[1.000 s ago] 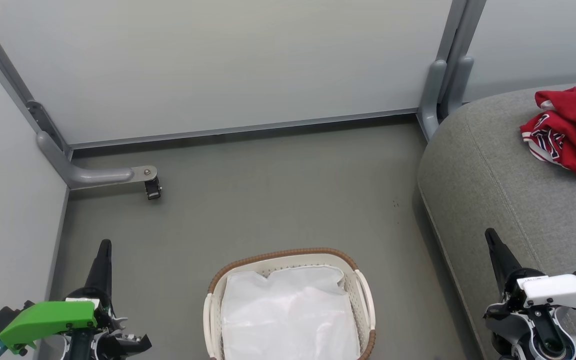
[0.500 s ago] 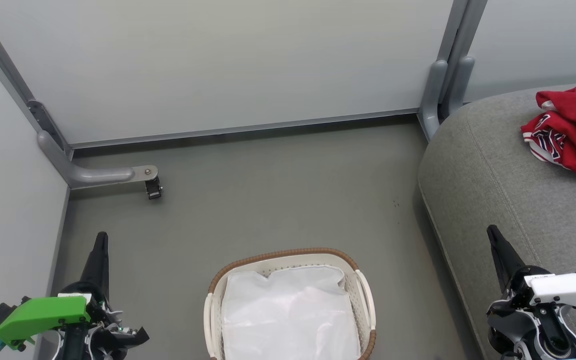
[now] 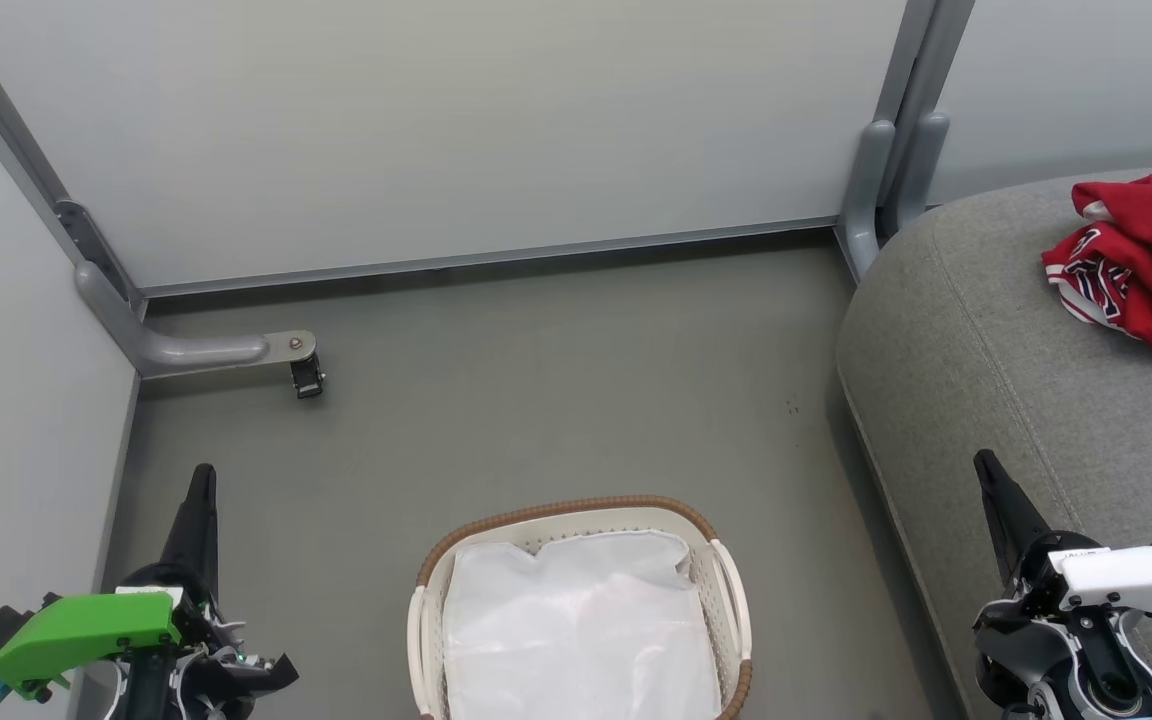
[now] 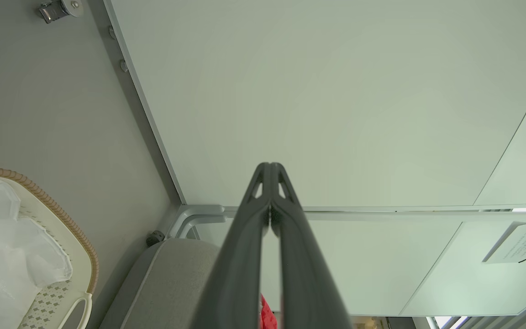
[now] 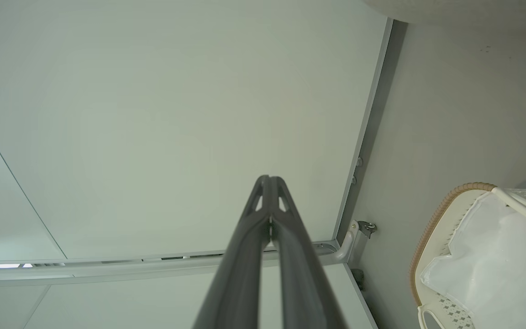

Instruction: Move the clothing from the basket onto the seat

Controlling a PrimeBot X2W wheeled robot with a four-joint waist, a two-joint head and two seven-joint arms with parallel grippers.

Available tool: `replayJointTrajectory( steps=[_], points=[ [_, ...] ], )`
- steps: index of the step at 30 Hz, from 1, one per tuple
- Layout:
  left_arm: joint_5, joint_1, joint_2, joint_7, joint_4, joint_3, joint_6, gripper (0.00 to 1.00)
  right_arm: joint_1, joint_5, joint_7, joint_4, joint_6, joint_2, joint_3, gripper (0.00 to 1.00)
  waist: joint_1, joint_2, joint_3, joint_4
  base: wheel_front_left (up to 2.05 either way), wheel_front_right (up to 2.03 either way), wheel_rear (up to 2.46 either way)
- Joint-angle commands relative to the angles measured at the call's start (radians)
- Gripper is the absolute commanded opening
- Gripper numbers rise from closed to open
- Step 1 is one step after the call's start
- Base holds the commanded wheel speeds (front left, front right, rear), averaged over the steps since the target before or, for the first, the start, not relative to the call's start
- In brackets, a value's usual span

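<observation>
Got the clothing (image 3: 1141, 265) bunched up on top of the seat (image 3: 986, 400), far right part of the cushion, partly cut off by the frame edge. Long axis of the heap slanting from the seat's back edge down toward its near right. Striped trim showing on the side nearest the seat's left edge. Down on the floor (image 3: 556, 380) left of the seat, clear of it: the basket (image 3: 576, 505), white liner sheet (image 3: 576, 620) inside. Right gripper (image 3: 984, 462) by the seat's near left edge, fingers pressed together, gripping nothing. Left gripper (image 3: 203, 472) way left of the seat, past the basket, also clamped tight on nothing, tips aimed at the wall panel (image 3: 436, 130).
</observation>
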Motion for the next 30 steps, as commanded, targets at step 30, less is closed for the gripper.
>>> replayJointTrajectory(
  steps=[30],
  points=[
    [-0.003,-0.010,0.000,0.003,-0.002,0.002,-0.005,0.00,-0.007,0.004,0.001,-0.004,0.000,-0.006,-0.002,0.00,0.0000,0.0000,0.000,0.000,0.00,0.00,0.00]
  ],
)
